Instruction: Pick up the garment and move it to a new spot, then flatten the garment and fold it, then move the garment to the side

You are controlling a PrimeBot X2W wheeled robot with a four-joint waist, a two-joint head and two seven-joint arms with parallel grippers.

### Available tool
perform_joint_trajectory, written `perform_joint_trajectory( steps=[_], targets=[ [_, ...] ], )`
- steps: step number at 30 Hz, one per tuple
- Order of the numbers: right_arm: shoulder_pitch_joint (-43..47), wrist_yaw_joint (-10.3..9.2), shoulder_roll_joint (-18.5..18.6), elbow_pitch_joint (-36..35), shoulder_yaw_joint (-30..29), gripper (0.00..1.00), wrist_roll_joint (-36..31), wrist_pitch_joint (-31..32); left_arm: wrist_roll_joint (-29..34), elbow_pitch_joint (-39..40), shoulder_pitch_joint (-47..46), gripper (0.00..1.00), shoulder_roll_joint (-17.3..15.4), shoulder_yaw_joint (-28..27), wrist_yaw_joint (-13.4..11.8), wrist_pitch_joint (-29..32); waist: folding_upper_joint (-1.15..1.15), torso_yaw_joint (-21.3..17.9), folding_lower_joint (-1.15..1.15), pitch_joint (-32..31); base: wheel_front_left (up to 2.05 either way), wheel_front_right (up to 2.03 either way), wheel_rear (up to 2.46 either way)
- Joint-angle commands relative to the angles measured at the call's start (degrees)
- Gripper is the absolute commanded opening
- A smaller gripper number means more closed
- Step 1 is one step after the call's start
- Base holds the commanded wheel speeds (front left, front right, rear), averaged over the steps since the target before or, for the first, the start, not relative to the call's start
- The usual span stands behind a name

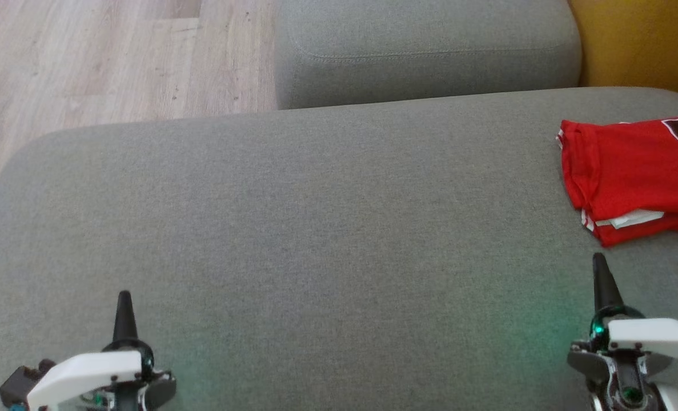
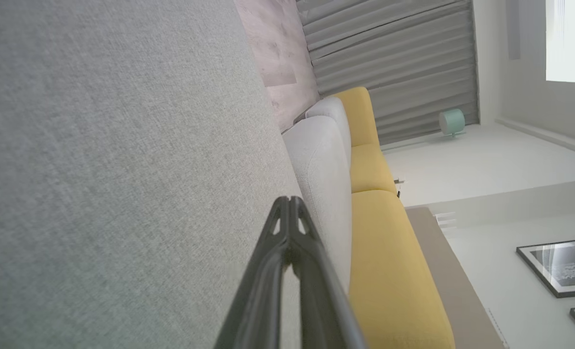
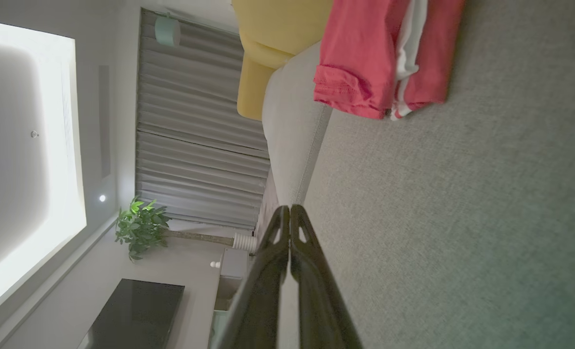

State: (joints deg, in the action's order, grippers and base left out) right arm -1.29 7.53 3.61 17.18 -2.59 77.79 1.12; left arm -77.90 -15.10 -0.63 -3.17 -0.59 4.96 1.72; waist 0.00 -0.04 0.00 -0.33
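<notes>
Head view coverage is taken up mostly by a broad grey seat cushion (image 1: 293, 228), beyond which a smaller grey cushion (image 1: 424, 51) is seen, with a pale wooden floor (image 1: 87, 63) at the upper left and a yellow cushion (image 1: 641, 40) at the upper right. The garment (image 1: 630, 171) is laid folded on the far right of the seat cushion and is cut off by the picture's right edge. Black, white-outlined numerals are seen at its upper right and white striped trim along its near edge. In the right wrist view the garment (image 3: 365, 58) is seen ahead of the fingers, apart from them. The right tool (image 1: 601, 268) is held near the garment's near corner without touching it, its fingers pressed together and empty (image 3: 289, 208). The left tool (image 1: 124, 302) is held over bare cushion at the lower left, likewise closed on nothing (image 2: 289, 201).
</notes>
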Motion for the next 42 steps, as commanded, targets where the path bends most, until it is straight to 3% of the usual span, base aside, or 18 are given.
perform_joint_trajectory(
  steps=[1,21,42],
  targets=[
    [-3.5,-0.04,0.6,-2.3,0.6,0.0,1.5,0.4,-1.3,1.5,-3.4,0.0,-0.4,-2.3,0.5,0.4,0.0,0.0,0.0,0.0,0.0,0.0,0.0],
    [-4.7,-0.04,0.5,-3.2,-2.3,0.0,15.5,4.0,-14.8,1.1,-5.5,0.0,-0.3,-5.0,2.5,4.0,0.0,0.0,0.0,0.5,0.0,0.0,0.0],
    [-4.8,-0.04,0.2,-3.2,-2.7,0.0,15.4,4.4,-14.8,1.1,-5.5,0.0,-0.2,-5.3,2.5,4.3,0.0,0.0,0.0,0.5,0.0,0.0,0.0]
  ],
)
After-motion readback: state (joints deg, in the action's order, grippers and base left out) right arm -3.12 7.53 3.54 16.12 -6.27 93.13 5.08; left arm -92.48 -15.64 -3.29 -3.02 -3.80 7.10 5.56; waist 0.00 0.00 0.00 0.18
